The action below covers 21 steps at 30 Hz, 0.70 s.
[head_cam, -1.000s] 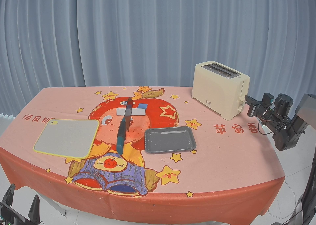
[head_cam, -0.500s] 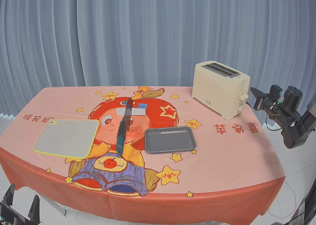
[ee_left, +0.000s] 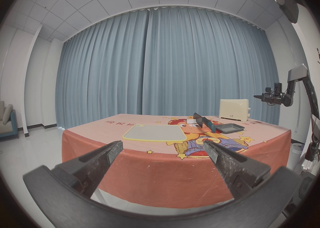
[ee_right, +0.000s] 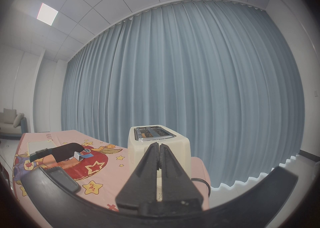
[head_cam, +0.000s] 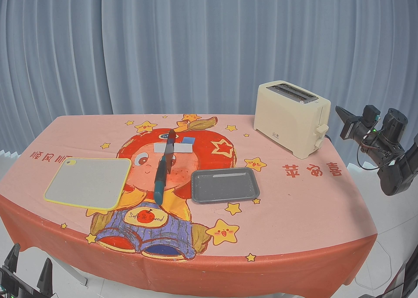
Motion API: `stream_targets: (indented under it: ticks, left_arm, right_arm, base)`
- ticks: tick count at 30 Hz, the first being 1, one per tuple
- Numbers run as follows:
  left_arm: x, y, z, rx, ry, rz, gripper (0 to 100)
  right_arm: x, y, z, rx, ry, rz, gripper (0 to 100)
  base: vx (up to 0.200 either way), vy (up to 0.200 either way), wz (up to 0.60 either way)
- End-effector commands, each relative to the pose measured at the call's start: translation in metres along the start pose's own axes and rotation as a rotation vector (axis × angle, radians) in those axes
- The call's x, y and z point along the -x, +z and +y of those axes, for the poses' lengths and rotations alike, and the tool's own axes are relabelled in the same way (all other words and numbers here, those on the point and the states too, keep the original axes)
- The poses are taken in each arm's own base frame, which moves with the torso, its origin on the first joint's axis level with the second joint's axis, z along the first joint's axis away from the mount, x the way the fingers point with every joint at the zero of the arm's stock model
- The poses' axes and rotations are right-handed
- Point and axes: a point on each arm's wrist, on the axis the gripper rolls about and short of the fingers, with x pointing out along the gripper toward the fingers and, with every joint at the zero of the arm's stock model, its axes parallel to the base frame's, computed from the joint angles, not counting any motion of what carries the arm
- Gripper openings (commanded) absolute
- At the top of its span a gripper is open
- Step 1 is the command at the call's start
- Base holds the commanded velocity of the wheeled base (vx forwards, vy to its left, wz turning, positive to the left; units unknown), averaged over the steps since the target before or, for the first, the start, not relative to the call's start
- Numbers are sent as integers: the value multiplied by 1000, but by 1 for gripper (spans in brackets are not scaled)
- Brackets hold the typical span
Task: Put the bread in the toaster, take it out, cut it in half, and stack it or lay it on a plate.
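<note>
The cream toaster (head_cam: 291, 118) stands at the table's back right, its side lever (head_cam: 321, 129) facing the table edge. I cannot tell whether bread sits in its two top slots (ee_right: 151, 132). My right gripper (head_cam: 340, 111) hangs shut in the air just right of the toaster, apart from the lever. In the right wrist view its fingers (ee_right: 159, 146) are pressed together, pointing at the toaster (ee_right: 139, 150). My left gripper (ee_left: 162, 145) is open and empty, low in front of the table's near left corner (head_cam: 26, 268).
A teal-handled knife (head_cam: 162, 170) rests mid-table, blade propped on a white and blue holder (head_cam: 185, 147). Left of it lies a yellow-rimmed cutting board (head_cam: 87, 178), right of it a grey tray (head_cam: 224, 185). The toaster's cord (ee_right: 200, 185) trails off the table's right edge.
My right gripper has drawn back from the toaster's lever, moving up and to the right. The left arm and the things on the table have stayed put.
</note>
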Motion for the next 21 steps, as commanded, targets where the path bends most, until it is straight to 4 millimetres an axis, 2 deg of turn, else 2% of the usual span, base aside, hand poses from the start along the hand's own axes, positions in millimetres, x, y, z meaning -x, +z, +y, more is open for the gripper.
stream_targets:
  ticks: [1, 21]
  left_arm:
    - [-1, -5, 0, 1, 1, 17, 100]
    - [-1, -5, 0, 1, 1, 17, 100]
  right_arm:
    - [1, 3, 1, 3, 0, -10, 0]
    - [1, -3, 15, -6, 20, 13, 0]
  base:
    - [0, 0, 0]
    - [0, 0, 0]
